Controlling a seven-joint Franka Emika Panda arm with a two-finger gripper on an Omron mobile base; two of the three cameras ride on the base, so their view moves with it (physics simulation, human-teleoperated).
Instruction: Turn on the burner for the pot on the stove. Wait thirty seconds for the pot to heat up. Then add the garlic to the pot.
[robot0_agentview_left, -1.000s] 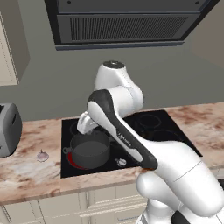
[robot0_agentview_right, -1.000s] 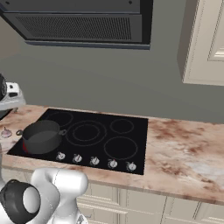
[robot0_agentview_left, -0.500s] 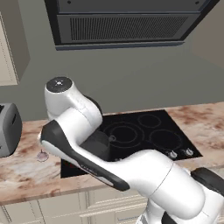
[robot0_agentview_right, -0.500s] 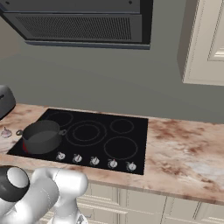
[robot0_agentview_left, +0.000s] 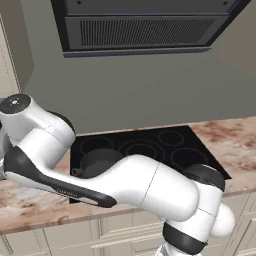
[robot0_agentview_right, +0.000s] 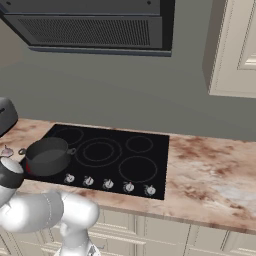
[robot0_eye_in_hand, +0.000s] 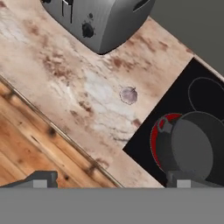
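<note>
My arm (robot0_agentview_left: 145, 187) is a run of glossy white, rounded shells, fat and smooth, joined by dark charcoal bands at each joint. A flat dark cap with a small pale mark at its centre tops one white joint (robot0_agentview_left: 15, 104). A long black strip (robot0_agentview_left: 55, 182) carrying faint grey lettering lies along one link. Seen from the right base camera, another joint (robot0_agentview_right: 9, 172) wears a dark collar.

Kitchen — stove (robot0_agentview_right: 115, 150), range hood (robot0_agentview_right: 95, 27), toaster (robot0_eye_in_hand: 98, 19)
</note>
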